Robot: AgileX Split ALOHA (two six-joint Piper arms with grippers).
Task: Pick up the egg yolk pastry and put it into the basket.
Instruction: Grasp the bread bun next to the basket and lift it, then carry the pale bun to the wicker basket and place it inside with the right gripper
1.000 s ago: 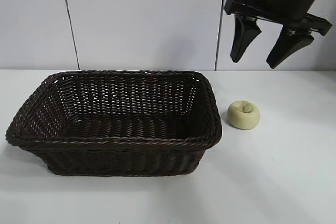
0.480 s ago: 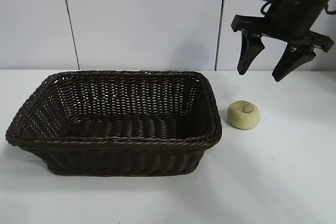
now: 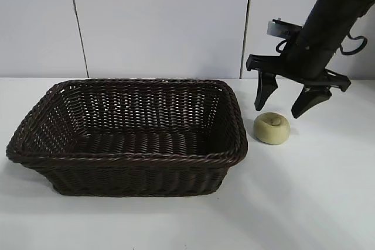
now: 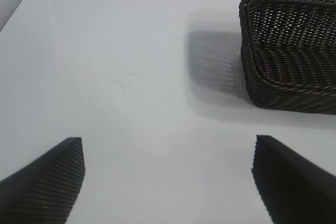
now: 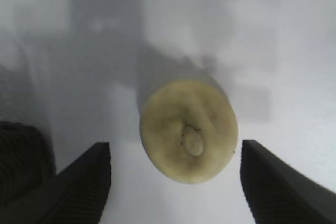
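Note:
The egg yolk pastry, a small pale yellow bun with a dimpled top, lies on the white table just right of the basket, a large dark brown wicker one. My right gripper hangs open just above and slightly behind the pastry, a finger to either side, touching nothing. In the right wrist view the pastry sits just ahead of the open right gripper. The left gripper is open over bare table, and the basket's corner shows beyond it. It is out of the exterior view.
White table stretches to the right of and in front of the pastry. A pale panelled wall stands behind the table. The basket's right rim lies close to the pastry.
The right arm has come down and slightly left, from high above the table to just over the pastry, its jaws staying equally wide. Pastry and basket have not moved.

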